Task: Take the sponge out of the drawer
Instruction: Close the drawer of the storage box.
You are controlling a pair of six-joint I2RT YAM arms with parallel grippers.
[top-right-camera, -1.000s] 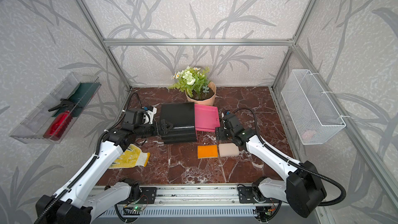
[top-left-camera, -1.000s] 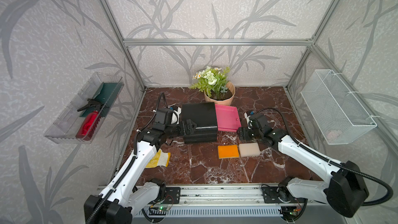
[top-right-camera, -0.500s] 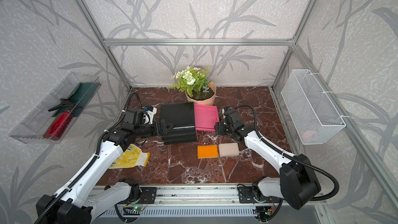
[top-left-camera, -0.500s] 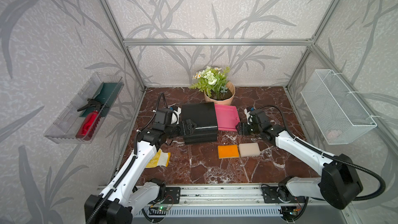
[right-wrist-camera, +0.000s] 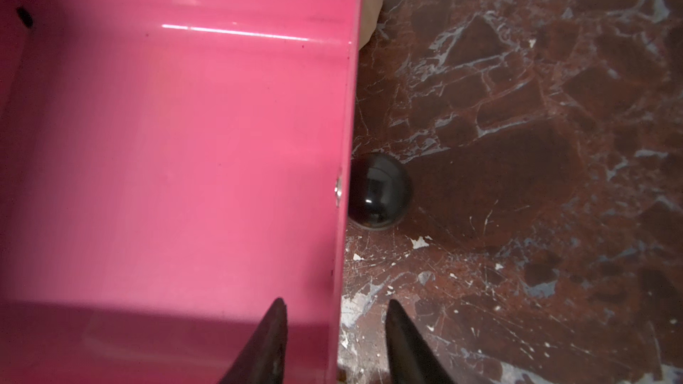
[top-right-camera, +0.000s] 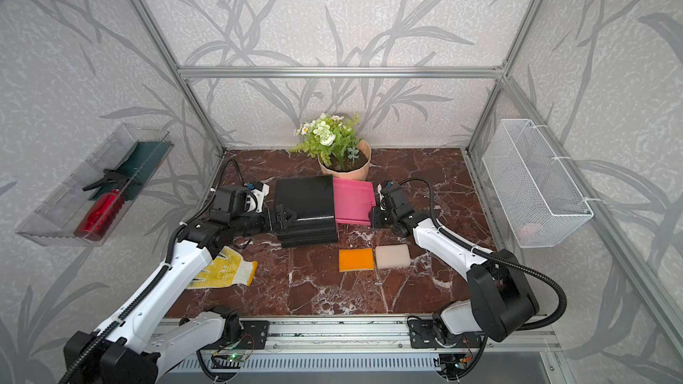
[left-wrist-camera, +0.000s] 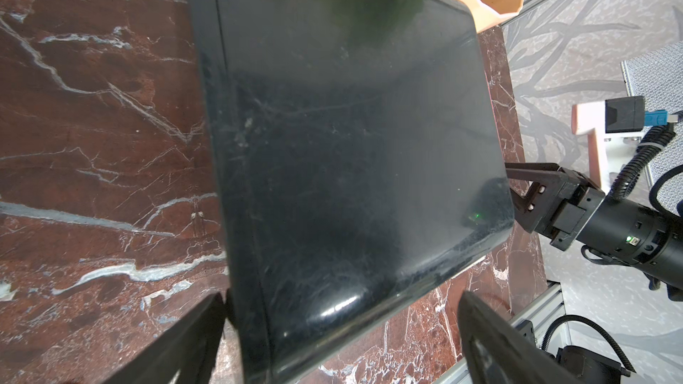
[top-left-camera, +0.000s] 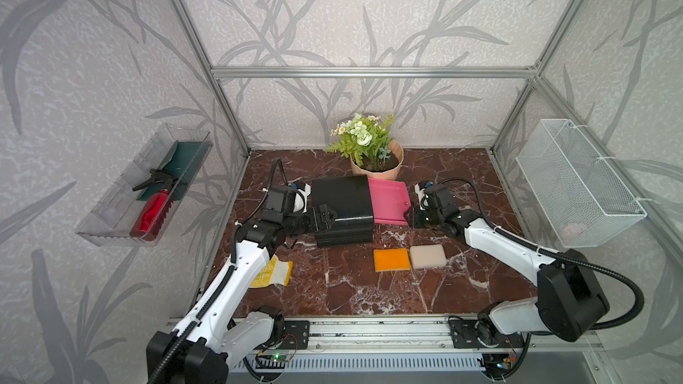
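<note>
The sponge [top-left-camera: 427, 256] (a thick beige block with rounded corners) lies on the red-brown marbled tabletop [top-left-camera: 332, 289], outside the pink drawer [top-left-camera: 388, 203] and just beside an orange pad [top-left-camera: 391, 259]. The right gripper [right-wrist-camera: 335, 300] has its jaws apart, astride the drawer's front wall; the left gripper [left-wrist-camera: 342, 294] gapes wide around the black cabinet [top-left-camera: 342, 208] — leaf-patterned grey walls [top-left-camera: 369, 12] enclose it

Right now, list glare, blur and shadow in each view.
Right wrist: a glare streak across the pink drawer, one wall shadowed, highlights on the black knob. Left wrist: reflections on the glossy black cabinet. Both top views: evenly lit, sharp.
</note>
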